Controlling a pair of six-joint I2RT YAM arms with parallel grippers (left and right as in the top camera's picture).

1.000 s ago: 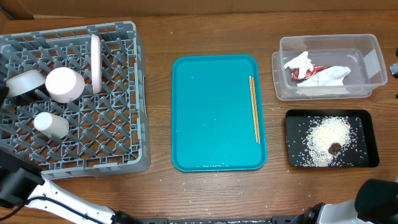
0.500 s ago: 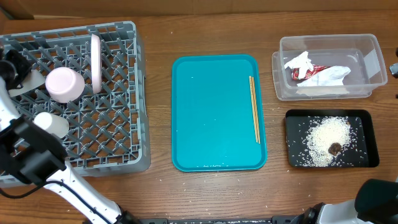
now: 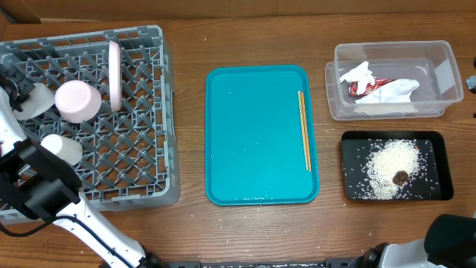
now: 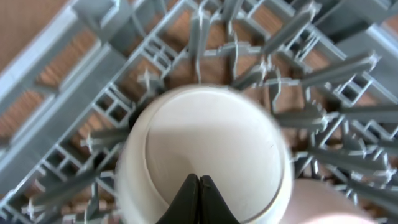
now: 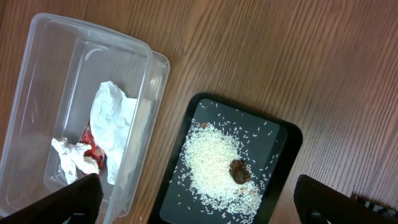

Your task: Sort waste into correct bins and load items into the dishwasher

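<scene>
Left wrist view first: I see my left gripper (image 4: 199,190) clenched, its two black fingertips pressed together with nothing visible between them, right over the upturned base of a white bowl (image 4: 205,143). The bowl sits upside down among the grey tines of the dish rack (image 3: 134,156), at its left side.

From overhead, the rack stands at the left of the table (image 3: 190,45). In it are a pink cup (image 3: 76,100) just right of the bowl, a pink plate (image 3: 114,71) upright on edge beside that cup, and a white cup (image 3: 63,149) nearer to me.

The teal tray (image 3: 253,134) lies in the middle, with chopsticks (image 3: 304,130) along its right side.

On the right, the clear bin (image 3: 440,74) at the far side holds crumpled paper (image 3: 357,74) and a red wrapper (image 3: 368,87). The black tray (image 3: 439,186), just near of it, carries scattered rice (image 3: 390,164) with a small brown bit.

My right gripper (image 5: 199,202) is released, fingers wide apart, off to the right of the bin and black tray.
</scene>
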